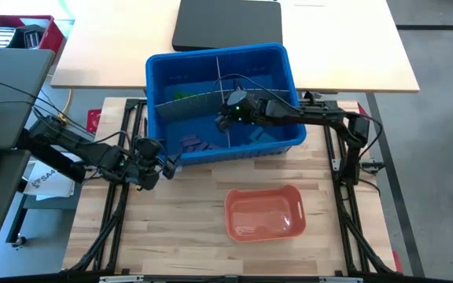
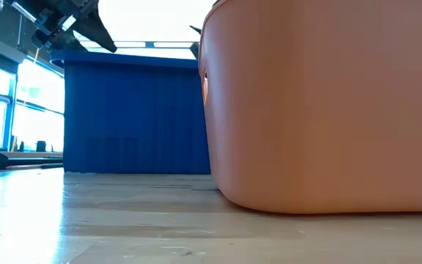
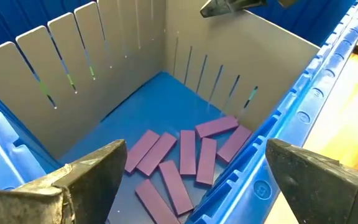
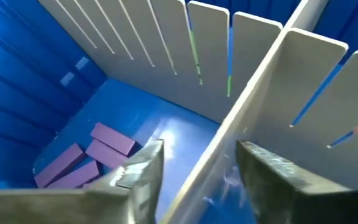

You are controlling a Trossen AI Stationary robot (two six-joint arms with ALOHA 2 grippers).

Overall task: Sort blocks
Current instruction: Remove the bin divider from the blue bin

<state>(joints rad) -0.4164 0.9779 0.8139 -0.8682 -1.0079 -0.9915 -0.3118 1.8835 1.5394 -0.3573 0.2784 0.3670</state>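
A: Where are the blocks at this point?

B: The purple blocks (image 3: pixel 185 163) lie loose and overlapping on the floor of one compartment of the blue bin (image 1: pixel 281 59), the one toward 7 o'clock as seen from overhead. A green patch (image 1: pixel 185 97) shows in the compartment toward 10 o'clock. I cannot tell what it is.

A: And the arms?

B: The right gripper (image 4: pixel 194 171) is inside the bin near its centre. Its jaws straddle the grey divider (image 4: pixel 272 81), one finger on each side, partly open with nothing between them but the sheet. The left gripper (image 3: pixel 194 180) hangs at the bin's 7 o'clock corner, just above the rim, jaws released and spread wide, empty.

A: How should the step in hand be done well?

B: My judgement: clear the divider before closing, then descend on one block along its narrow width. Select a block at the edge of the pile, since stacked pieces may slide.

A: Materials?

B: The blocks are flat, matte rectangular slabs with sharp edges. The divider is thin, rigid, slotted sheet. The bin is ribbed moulded plastic. An orange tray (image 1: pixel 264 213), smooth and round-cornered, stands on the wooden slatted worktop (image 1: pixel 171 228) at 6 o'clock of the bin.
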